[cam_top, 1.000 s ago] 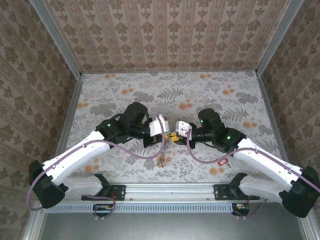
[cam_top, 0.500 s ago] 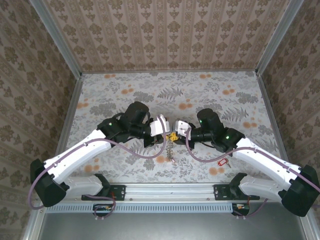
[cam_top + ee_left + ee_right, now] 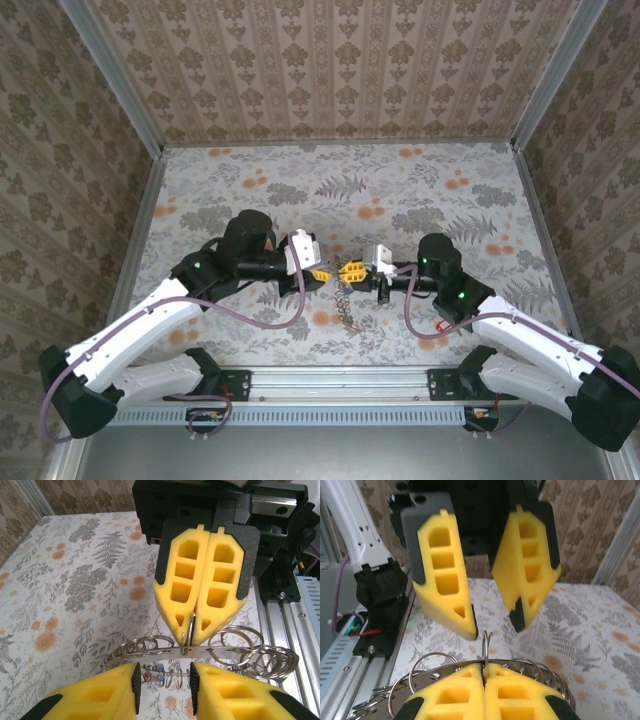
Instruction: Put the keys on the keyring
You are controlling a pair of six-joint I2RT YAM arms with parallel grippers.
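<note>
Right gripper (image 3: 484, 669) was pressed together, pinching one upright loop of the grey metal keyring strung with wire rings (image 3: 272, 661); the rest hung below its fingertips. Left gripper (image 3: 164, 674) was spread, facing it, just apart. I noted a small red-tagged key (image 3: 444, 322) beside the right arm.

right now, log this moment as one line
left fingers: open, facing keyring | right fingers: shut on keyring | red key: lying on table
</note>
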